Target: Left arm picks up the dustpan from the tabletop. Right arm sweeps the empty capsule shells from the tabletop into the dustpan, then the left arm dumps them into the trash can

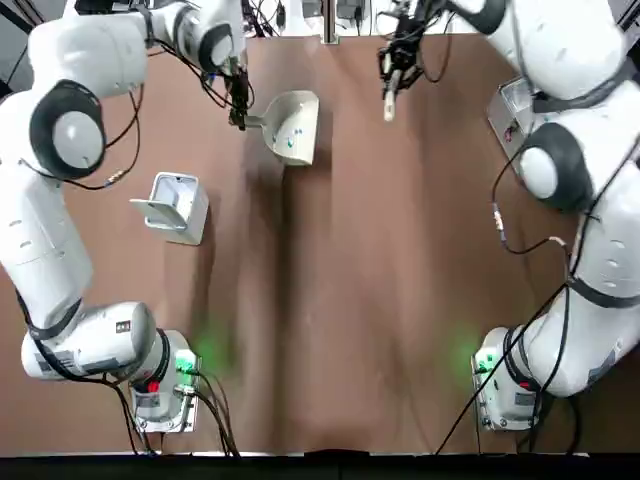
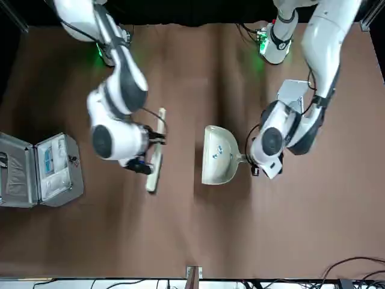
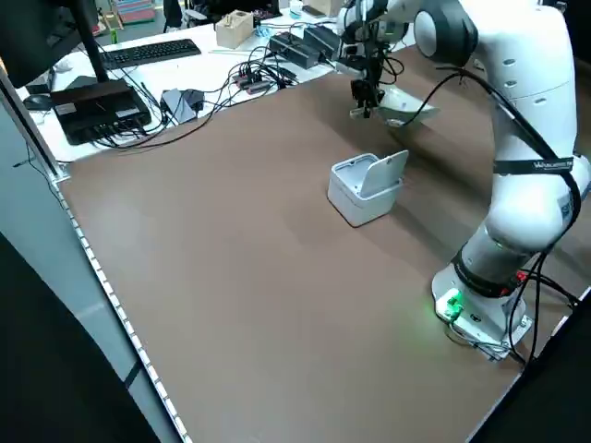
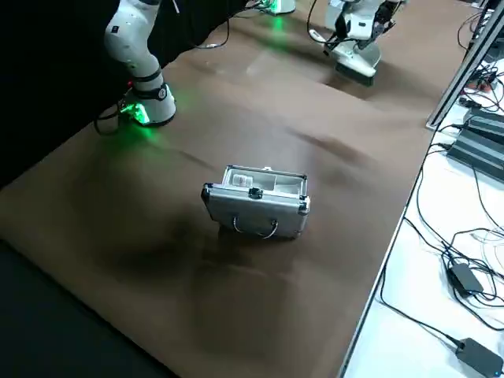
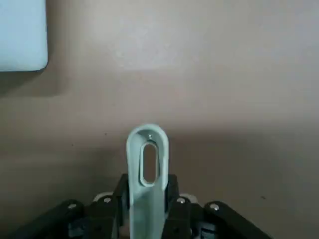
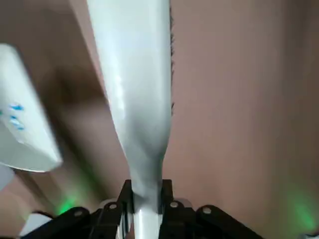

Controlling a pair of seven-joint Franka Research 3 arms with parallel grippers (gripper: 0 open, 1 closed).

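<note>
The left tool (image 5: 145, 219) is closed on the handle of the dustpan (image 1: 292, 127), shells (image 2: 219, 153) inside. The pan looks light and stiff; keep it level. The right tool (image 6: 144, 209) grips the brush (image 2: 156, 158). The bin (image 1: 175, 206) stands nearby.

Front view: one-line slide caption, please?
Left gripper holds the dustpan with capsule shells inside; right gripper holds the brush.
</note>
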